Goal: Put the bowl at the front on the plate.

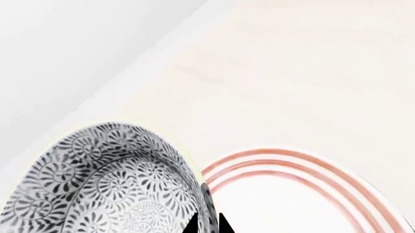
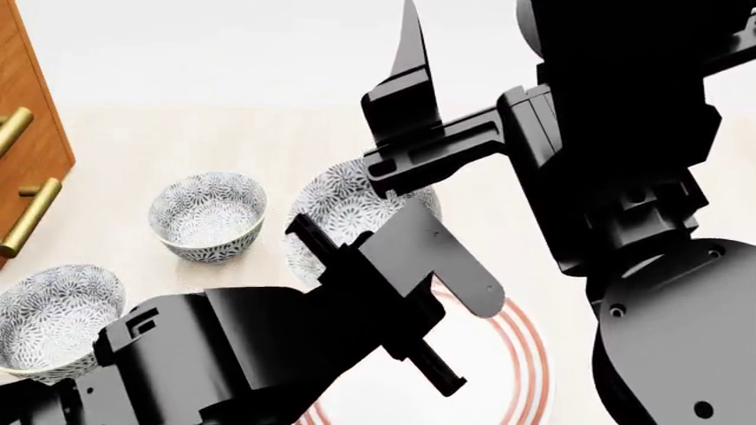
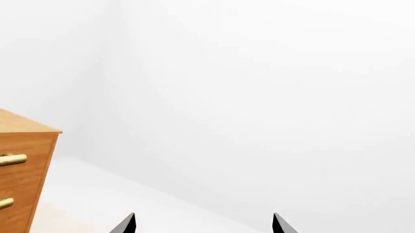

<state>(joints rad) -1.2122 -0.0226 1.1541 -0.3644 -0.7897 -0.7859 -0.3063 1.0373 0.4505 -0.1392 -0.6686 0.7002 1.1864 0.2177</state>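
Bowl (image 1: 110,184) rim is pinched in my left fingers (image 1: 207,224), plate (image 1: 292,194) just beside; I carry it level over the centre. Right fingers (image 3: 203,224) spread, empty.

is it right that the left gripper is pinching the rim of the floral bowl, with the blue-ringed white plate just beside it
Not quite: the rings are red, not blue. The left wrist view shows the left gripper closed on the rim of the small grey-blue floral bowl, and the wide white plate beside it carries two thin red rings.
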